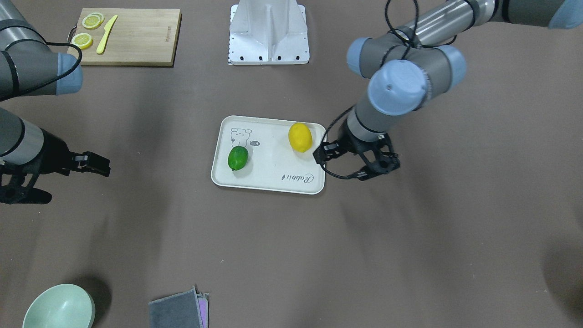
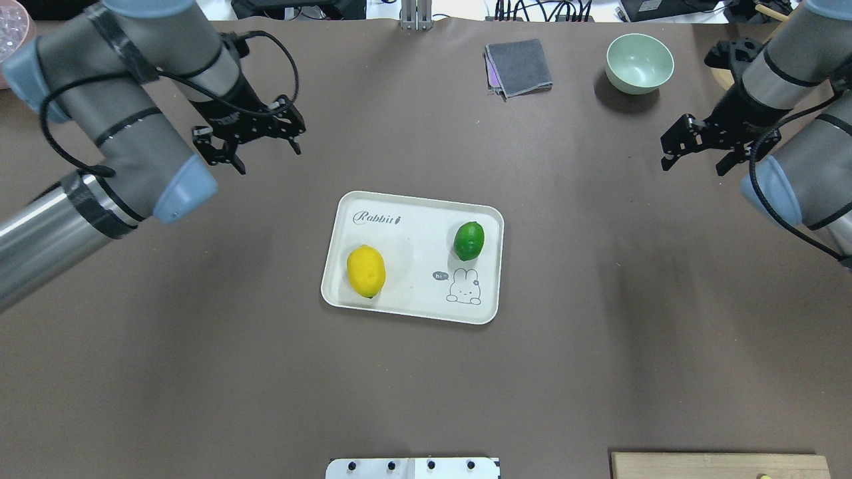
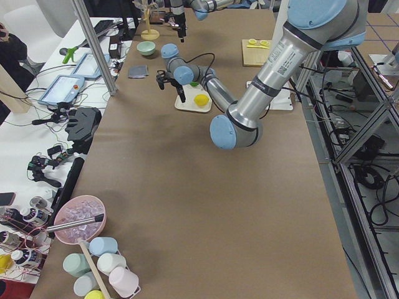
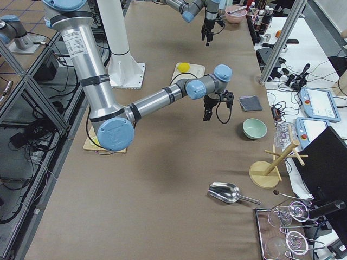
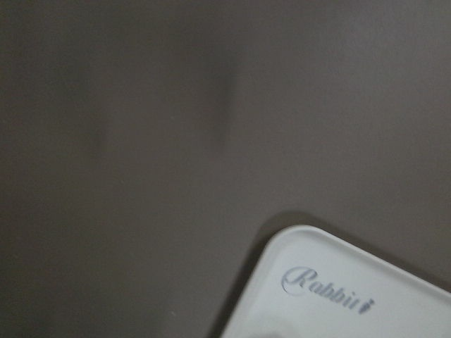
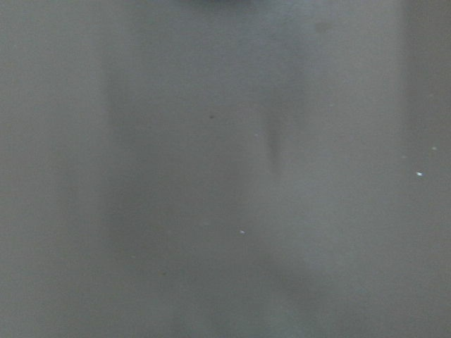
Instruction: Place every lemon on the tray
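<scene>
The 2 lemons (bright yellow lemon (image 2: 365,270), glossy green lemon (image 2: 468,240)) are laid apart on the cream-white rectangular tray (image 2: 413,219). The left gripper (image 2: 256,150) and right gripper (image 2: 695,156) are held spread, empty.

My left wrist camera catches only one blurred corner of the tray (image 5: 310,317), the rest cut off, and my right wrist camera gives just a smear of table (image 6: 225,211). Facing me, the green bowl (image 1: 59,307) and the folded cloth (image 1: 180,310) run off the bottom edge; from overhead the cutting board (image 2: 719,465) is a cut-off strip. From the right end, my own right arm (image 4: 157,99) hides the green lemon (image 1: 237,157) and part of the tray.
</scene>
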Robot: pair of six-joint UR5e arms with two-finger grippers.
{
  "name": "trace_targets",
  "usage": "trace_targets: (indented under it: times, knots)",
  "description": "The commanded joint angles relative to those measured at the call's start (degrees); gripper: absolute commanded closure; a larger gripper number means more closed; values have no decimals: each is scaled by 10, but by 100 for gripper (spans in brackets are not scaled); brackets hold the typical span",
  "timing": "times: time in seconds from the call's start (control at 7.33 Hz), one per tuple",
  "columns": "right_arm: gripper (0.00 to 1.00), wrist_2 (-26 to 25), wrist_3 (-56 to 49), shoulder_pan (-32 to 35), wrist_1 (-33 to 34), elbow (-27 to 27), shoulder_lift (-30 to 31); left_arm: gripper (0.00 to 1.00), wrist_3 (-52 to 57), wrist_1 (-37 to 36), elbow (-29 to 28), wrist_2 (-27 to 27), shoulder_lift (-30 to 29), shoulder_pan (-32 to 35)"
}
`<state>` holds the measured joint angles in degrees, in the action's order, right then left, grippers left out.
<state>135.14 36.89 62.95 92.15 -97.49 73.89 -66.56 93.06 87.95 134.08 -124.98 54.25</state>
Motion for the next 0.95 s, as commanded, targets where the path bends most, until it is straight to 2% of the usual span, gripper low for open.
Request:
trace_targets:
  times: [0.0,0.27,0.55,0.82]
  knots:
    - [0,1,-88,39,-33,-32,103,2,189,5,-1,17,97,93]
    - [0,3,-159,90,-32,-24,142,2,342,1,-18,16,164,171]
    - [0,3,-207,147,-33,17,148,2,442,1,-14,17,231,223]
    - [1,-1,-214,197,-30,51,147,2,509,-8,33,22,305,268]
